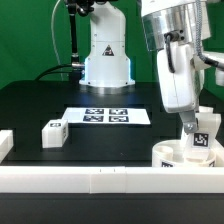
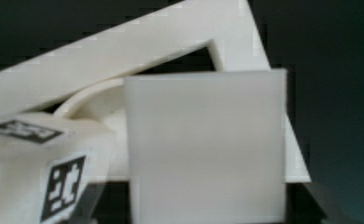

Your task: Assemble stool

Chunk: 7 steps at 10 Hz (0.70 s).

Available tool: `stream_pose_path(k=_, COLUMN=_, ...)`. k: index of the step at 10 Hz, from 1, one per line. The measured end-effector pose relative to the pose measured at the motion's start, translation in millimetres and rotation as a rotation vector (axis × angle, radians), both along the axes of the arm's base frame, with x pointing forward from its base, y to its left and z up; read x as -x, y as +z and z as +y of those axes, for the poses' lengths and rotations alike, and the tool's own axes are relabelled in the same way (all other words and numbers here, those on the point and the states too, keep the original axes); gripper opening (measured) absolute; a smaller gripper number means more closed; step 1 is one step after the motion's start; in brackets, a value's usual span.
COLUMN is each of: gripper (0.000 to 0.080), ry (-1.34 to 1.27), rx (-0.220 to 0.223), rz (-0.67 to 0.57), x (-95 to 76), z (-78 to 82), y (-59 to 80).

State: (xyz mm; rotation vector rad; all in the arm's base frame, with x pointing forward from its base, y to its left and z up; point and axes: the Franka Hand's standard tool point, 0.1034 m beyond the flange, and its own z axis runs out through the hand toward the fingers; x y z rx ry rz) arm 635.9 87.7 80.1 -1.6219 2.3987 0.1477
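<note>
My gripper (image 1: 189, 129) hangs over the front right corner of the table, shut on a white block leg (image 2: 205, 130) that fills the space between the jaws in the wrist view. The round white seat (image 1: 170, 156) lies just under it against the border rail. A second leg with a black-and-white tag (image 1: 203, 141) stands at the seat right beside the held one, and it also shows in the wrist view (image 2: 54, 180). A third tagged leg (image 1: 53, 132) lies loose toward the exterior view's left. The contact between the held leg and the seat is hidden.
The marker board (image 1: 108, 116) lies mid-table in front of the arm's base. A long white border rail (image 1: 90, 180) runs along the front edge, with a short piece (image 1: 5, 145) at the exterior view's left. The rail corner (image 2: 161, 45) sits close to the seat.
</note>
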Motion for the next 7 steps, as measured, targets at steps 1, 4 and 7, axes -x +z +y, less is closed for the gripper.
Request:
stream_pose_path(k=1, gripper=0.0337, ry=0.001, rx=0.000, rz=0.000, x=0.1, z=0.6, y=-0.1)
stream_pose_path(k=4, gripper=0.0633, ry=0.079, rx=0.009, rz=-0.037, x=-4.6, z=-0.2, y=12.6)
stream_pose_path(k=7, gripper=0.0649, ry=0.133, rx=0.017, rz=-0.057, x=-6.1, z=1.4, y=17.8)
